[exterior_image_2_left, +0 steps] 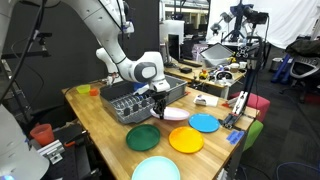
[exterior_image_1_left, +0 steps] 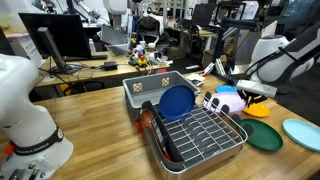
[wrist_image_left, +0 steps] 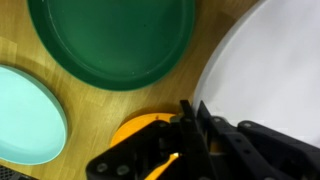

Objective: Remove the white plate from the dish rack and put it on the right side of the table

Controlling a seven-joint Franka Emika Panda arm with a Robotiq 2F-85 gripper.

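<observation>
One blue plate stands in the rack; we note the tool clenched on the rim of the white plate, outside the rack.

The long table of light-brown wood carries everything. About its middle stand the grey tub, farther, and the dish rack, nearer, close side by side. To the right of them four plates lie flat on the wood, near each other: a green plate, an orange plate, a blue plate and a pale turquoise plate. The white plate is just beside the rack, low over the wood; if it rests there I cannot tell. At the left end stand a small orange thing and a small green thing.
</observation>
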